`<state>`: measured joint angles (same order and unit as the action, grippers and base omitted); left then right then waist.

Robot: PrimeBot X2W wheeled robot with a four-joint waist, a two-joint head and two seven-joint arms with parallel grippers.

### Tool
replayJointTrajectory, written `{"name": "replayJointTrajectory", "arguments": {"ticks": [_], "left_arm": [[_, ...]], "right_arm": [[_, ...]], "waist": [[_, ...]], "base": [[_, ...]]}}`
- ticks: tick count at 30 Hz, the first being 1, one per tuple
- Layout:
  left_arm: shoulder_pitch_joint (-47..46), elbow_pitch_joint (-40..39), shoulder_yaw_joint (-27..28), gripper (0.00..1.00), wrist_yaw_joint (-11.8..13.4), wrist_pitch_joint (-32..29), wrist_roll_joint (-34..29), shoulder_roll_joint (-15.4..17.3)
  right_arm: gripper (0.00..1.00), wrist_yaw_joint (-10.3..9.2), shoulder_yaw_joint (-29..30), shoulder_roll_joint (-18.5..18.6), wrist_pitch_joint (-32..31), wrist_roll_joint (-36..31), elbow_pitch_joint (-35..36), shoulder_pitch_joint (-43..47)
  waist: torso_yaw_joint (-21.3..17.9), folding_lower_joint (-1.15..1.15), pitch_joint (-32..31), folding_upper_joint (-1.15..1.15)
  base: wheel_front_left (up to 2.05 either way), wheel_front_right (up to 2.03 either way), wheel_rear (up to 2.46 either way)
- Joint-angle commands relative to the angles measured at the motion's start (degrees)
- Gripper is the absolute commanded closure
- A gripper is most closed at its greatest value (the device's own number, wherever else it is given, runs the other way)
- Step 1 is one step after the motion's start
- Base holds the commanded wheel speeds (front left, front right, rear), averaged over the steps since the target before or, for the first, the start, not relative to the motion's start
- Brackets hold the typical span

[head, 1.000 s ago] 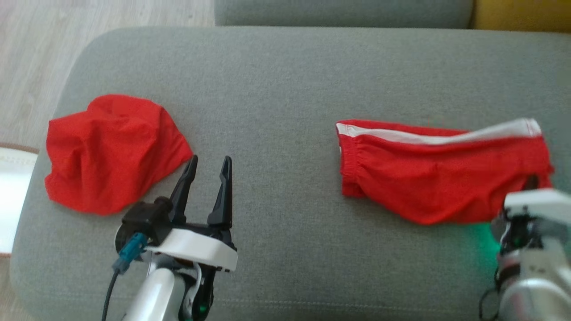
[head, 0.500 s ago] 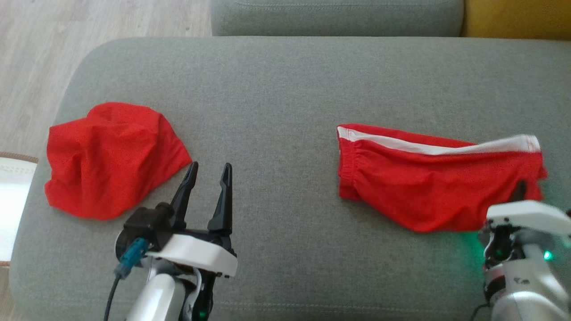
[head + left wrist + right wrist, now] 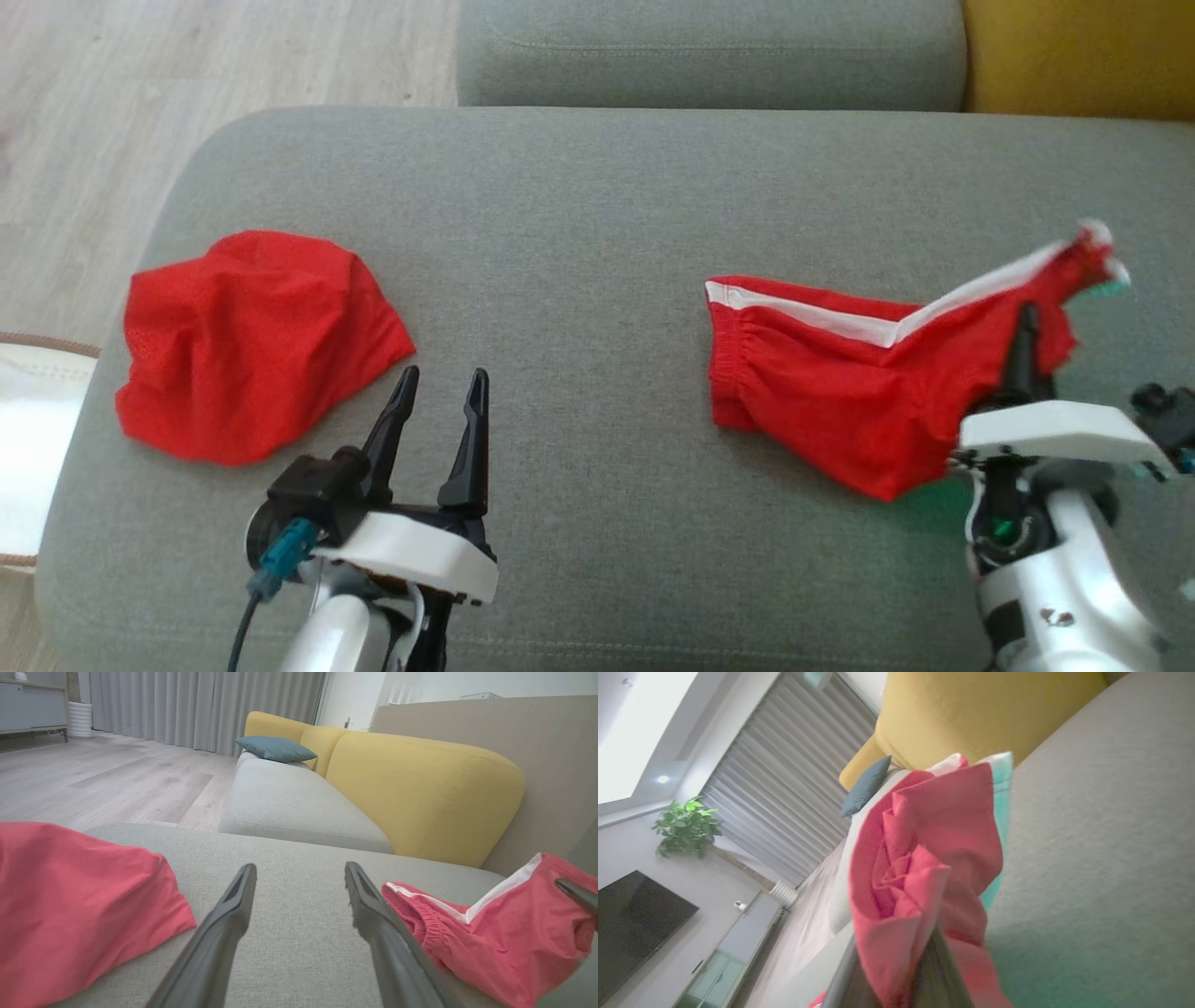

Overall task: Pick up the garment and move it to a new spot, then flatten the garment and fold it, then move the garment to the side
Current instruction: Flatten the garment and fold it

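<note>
Works over a grey sofa seat (image 3: 579, 205), yellow backrest (image 3: 420, 788) behind; pale wood floor (image 3: 117, 779), grey curtains (image 3: 187, 704), blue-grey pillow (image 3: 275, 748), potted plant (image 3: 686, 826), dark screen (image 3: 635, 914) around; clamps right end effector (image 3: 1027, 317) on the red white-striped garment (image 3: 840, 392), that end raised, the rest lying on the seat's right half; holds left end effector (image 3: 443, 375) apart, empty, near a second red cloth (image 3: 252, 345).

Nothing legible anywhere; a small dark mark (image 3: 1052, 617) on the pale right forearm (image 3: 1088, 583), near the garment (image 3: 840, 392), is too blurred to read
</note>
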<state>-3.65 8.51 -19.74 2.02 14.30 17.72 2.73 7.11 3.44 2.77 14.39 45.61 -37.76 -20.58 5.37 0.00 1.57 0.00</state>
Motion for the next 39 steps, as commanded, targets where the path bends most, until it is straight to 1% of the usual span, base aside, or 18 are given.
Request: {"name": "replayJointTrajectory", "arguments": {"ticks": [1,5,15,20,28,29,30,31,36,39], "left_arm": [[-1.5,-1.8,1.7,0.0,0.2,0.7,-0.3,0.1],[-1.3,-1.9,1.6,0.0,0.6,0.7,0.0,0.1],[-0.9,-1.8,0.8,0.0,0.9,0.7,0.4,0.1],[-1.1,-1.7,0.8,0.0,1.0,0.7,0.4,0.1],[-1.4,-1.8,0.6,0.0,1.1,0.7,0.6,0.1],[-1.5,-1.8,0.6,0.0,1.1,0.7,0.6,0.1],[-1.6,-1.7,0.5,0.0,1.1,0.7,0.6,0.1],[-1.7,-1.7,0.3,0.0,1.1,0.7,0.7,0.1],[-2.2,-1.5,0.3,0.0,1.0,0.7,0.7,0.1],[-2.4,-1.3,0.1,0.0,1.0,0.7,0.7,0.1]], "right_arm": [[1.0,0.37,-2.0,0.1,0.6,0.6,2.1,-0.9],[1.0,0.37,-6.8,0.1,0.6,1.6,4.5,0.4],[1.0,0.37,-18.4,0.1,0.6,0.7,6.4,0.9],[1.0,0.37,-23.0,0.1,0.6,0.6,5.2,-0.1],[1.0,0.37,-27.2,0.1,0.6,-1.8,1.1,-3.0],[0.95,0.37,-27.6,0.1,0.6,-2.1,0.6,-3.4],[0.38,0.37,-28.0,0.1,0.6,-2.2,0.5,-3.8],[0.0,0.37,-28.7,0.1,0.6,-1.9,0.4,-4.1],[0.0,0.37,-35.1,0.1,0.1,-0.5,-0.4,-5.6],[0.0,0.37,-37.6,0.1,-0.4,-0.2,-2.2,-6.8]], "waist": [[0.3,0.0,-0.2,0.0],[1.2,0.0,-0.6,0.0],[3.7,0.0,-0.6,0.0],[4.6,0.0,-0.3,0.0],[5.6,0.0,0.9,0.0],[5.7,0.0,1.0,0.0],[5.8,0.0,1.2,0.0],[6.0,0.0,1.4,0.0],[6.3,0.0,2.3,0.0],[6.5,0.0,2.6,0.0]], "base": [[0.0,0.0,0.0],[0.0,0.0,0.0],[0.0,0.0,0.0],[0.0,0.0,0.0],[0.0,0.0,0.0],[0.0,0.0,0.0],[0.0,0.0,0.0],[0.0,0.0,0.0],[0.0,0.0,0.0],[0.0,0.0,0.0]]}}
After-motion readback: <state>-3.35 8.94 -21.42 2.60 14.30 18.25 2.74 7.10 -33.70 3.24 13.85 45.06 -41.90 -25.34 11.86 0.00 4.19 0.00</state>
